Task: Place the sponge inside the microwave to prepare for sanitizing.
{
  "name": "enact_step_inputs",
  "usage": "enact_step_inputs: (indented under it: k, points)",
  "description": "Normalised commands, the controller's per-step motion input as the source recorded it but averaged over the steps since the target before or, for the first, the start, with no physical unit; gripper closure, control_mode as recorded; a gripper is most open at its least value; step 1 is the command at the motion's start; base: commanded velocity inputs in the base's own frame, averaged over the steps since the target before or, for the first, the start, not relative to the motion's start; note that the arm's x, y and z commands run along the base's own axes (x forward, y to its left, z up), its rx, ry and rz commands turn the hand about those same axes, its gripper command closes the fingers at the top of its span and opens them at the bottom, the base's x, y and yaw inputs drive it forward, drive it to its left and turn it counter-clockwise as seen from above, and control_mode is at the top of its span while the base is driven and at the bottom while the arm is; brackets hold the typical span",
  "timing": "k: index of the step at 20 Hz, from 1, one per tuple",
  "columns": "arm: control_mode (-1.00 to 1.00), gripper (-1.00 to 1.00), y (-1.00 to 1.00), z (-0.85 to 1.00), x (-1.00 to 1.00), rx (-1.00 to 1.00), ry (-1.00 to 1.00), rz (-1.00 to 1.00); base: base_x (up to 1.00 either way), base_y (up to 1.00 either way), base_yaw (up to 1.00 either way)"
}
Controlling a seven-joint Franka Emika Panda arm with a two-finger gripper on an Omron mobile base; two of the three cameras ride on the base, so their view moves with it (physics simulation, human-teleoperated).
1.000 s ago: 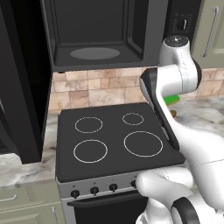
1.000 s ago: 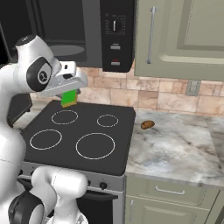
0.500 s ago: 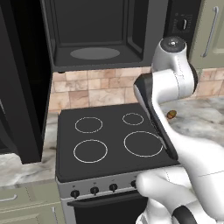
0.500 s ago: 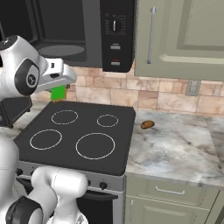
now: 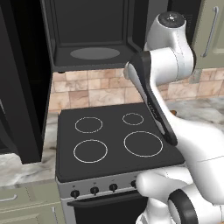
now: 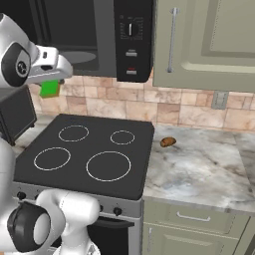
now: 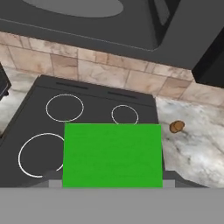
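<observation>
The sponge (image 6: 50, 89) shows its bright green face and hangs above the stove's back left, just below the microwave (image 6: 102, 35). My gripper (image 6: 50, 83) is shut on it from above. In the hand view the sponge (image 7: 112, 155) spans the gap between the two fingertips of the gripper (image 7: 112, 178). The microwave (image 5: 94, 33) stands open, its grey interior and round plate (image 5: 95, 53) in sight. In the left base view my own arm hides the gripper and sponge.
A black four-ring stove (image 6: 84, 149) lies below. A small brown roundish object (image 6: 168, 142) sits on the marble counter (image 6: 204, 169) to the right. A black toaster oven (image 6: 17, 113) stands at the left. The microwave's open door (image 5: 19, 87) juts out at the left.
The arm has carried the sponge up and to the left, from over the stove's back to just under the microwave's front edge. The grip has stayed shut.
</observation>
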Motion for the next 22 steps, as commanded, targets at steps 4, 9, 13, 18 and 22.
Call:
enact_step_inputs:
  k: [4, 9, 13, 18, 22]
  points:
    - [-1.00, 1.00, 0.25, 0.08, 0.00, 0.00, -0.12, 0.00, 0.00, 0.00, 0.00]
    - [-1.00, 1.00, 0.19, 0.22, 0.00, 0.03, -0.11, 0.00, 0.00, 0.00, 0.00]
    - [-1.00, 1.00, 0.01, 0.45, 0.00, 0.03, -0.10, 0.00, 0.00, 0.00, 0.00]
    - [-1.00, 1.00, 0.00, 0.32, 0.00, 0.02, -0.13, 0.00, 0.00, 0.00, 0.00]
    - [-1.00, 1.00, 0.06, 0.13, 0.05, 0.00, -0.13, 0.00, 0.00, 0.00, 0.00]
